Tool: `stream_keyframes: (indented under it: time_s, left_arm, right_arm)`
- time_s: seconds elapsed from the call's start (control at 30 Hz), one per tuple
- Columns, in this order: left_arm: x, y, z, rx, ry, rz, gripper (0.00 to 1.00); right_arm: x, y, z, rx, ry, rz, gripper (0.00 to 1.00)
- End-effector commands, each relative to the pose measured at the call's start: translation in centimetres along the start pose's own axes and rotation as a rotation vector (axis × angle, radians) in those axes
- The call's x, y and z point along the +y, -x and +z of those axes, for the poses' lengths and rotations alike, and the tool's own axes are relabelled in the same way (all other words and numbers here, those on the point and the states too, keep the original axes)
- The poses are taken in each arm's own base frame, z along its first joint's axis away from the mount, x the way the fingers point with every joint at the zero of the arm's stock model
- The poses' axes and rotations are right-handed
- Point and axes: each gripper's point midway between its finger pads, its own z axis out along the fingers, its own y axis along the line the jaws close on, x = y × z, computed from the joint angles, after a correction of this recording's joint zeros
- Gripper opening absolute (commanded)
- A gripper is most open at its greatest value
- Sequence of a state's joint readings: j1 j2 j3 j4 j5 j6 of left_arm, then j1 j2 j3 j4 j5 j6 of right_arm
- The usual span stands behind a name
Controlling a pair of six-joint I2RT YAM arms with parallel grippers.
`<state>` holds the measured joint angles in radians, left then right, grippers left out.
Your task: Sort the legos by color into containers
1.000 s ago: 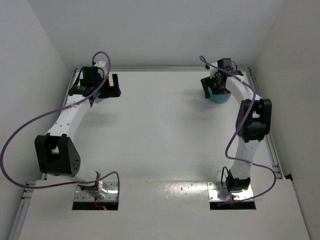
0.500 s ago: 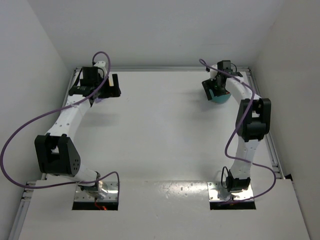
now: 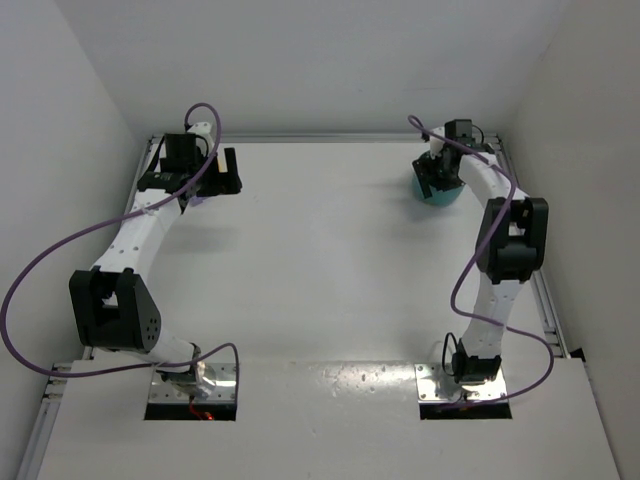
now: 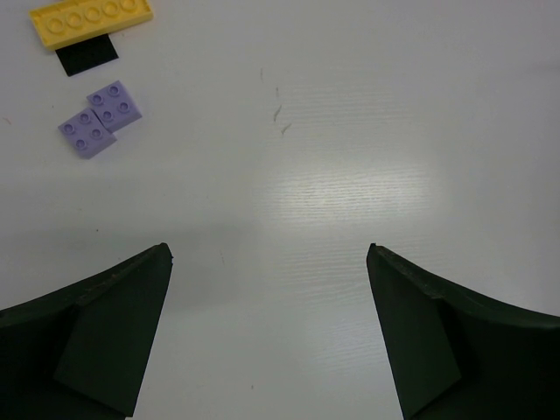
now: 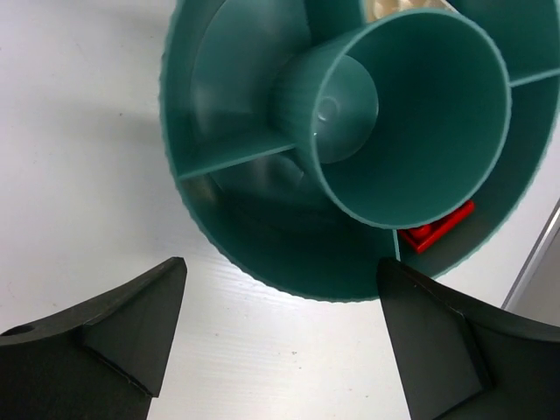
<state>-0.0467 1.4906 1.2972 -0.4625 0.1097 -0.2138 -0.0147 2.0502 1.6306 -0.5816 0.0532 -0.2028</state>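
Now right hand point(image 5: 280, 262) spread above teal dish point(image 5: 188, 105), red lego point(image 5: 437, 229) inside; left hand point(image 4: 268, 249) spread, purple legos point(image 4: 112, 105) ahead-left.

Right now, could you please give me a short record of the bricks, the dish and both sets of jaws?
dish: teal, far right of table, below right jaws
red brick: in an outer compartment of dish
yellow brick: loose on table
purple bricks: two, touching, near yellow brick
left jaws: open, empty
right jaws: open, empty
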Motion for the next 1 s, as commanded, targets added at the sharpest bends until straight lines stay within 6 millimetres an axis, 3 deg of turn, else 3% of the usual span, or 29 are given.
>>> stream_keyframes:
  time_s: [0.0, 0.37, 0.57, 0.73, 0.9, 0.97]
  left_arm:
    - [-0.8, 1.0, -0.6, -0.040, -0.023, 0.016, 1.00]
    - [-0.6, 1.0, -0.6, -0.041, -0.014, 0.016, 1.00]
    - [-0.6, 1.2, -0.9, -0.051, -0.015, 0.040, 1.00]
    - [-0.2, 1.1, -1.6, -0.061, -0.016, 0.097, 1.00]
    - [4.7, 0.9, -2.7, -0.046, 0.041, 0.186, 1.00]
    - [6.8, 0.6, -2.7, -0.025, 0.100, 0.220, 1.00]
  right_arm:
    - [-1.6, 2.0, -2.4, -0.080, -0.041, 0.007, 0.92]
    - [-2.9, 3.2, -4.1, -0.142, -0.043, 0.039, 0.93]
    - [-2.9, 6.4, -8.2, -0.270, -0.021, 0.066, 0.93]
    - [-1.7, 8.8, -11.9, -0.367, 0.061, 0.088, 0.93]
    - [2.4, 9.6, -14.2, -0.396, 0.252, 0.112, 0.93]
    - [4.5, 9.3, -14.0, -0.386, 0.345, 0.133, 0.93]
